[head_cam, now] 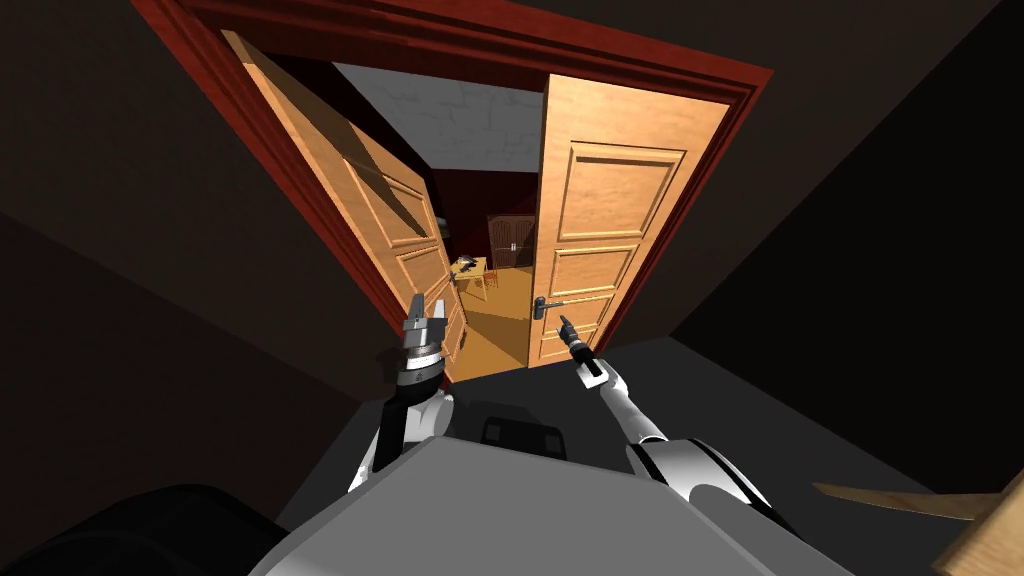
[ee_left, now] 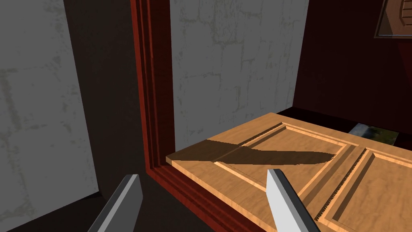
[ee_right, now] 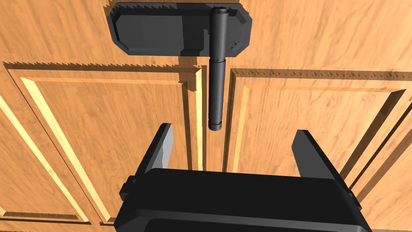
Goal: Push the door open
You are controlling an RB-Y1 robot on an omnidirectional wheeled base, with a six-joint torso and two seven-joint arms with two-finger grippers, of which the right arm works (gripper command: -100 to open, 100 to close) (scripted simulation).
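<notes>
1. Double doorway in a dark red wooden frame [head_cam: 470, 28], hung with two orange-brown panelled wooden leaves. Left leaf [head_cam: 395, 215] swung far inward. Right leaf [head_cam: 620, 200] only partly open. Between them, a gap onto an orange floor, with a small table [head_cam: 470, 268] well beyond.
2. Right gripper [ee_right: 233, 129] squarely facing the right leaf, fingers spread and empty. Lined up just short of the free end of the dark cylindrical lever handle [ee_right: 216, 92], which is near the fingertips but not clasped. Dark flat backplate [ee_right: 161, 34] behind the lever, by the leaf's inner edge.
3. Left gripper [ee_left: 204, 174] raised by the left post of the frame, close to the left leaf's hinged edge. Fingers likewise apart, holding nothing. Touching the wood or not: cannot tell.
4. Step in hand, as a judgement: approach to the right leaf made, push not yet delivered. Left leaf apparently dealt with already.
5. Next move, as a judgement: no grip needed. Forward pressure on the flat panel beside the handle, close to the leaf's inner edge and far from its hinges. Then a reach following the leaf's arc inward, fingers kept from snagging on the lever.
</notes>
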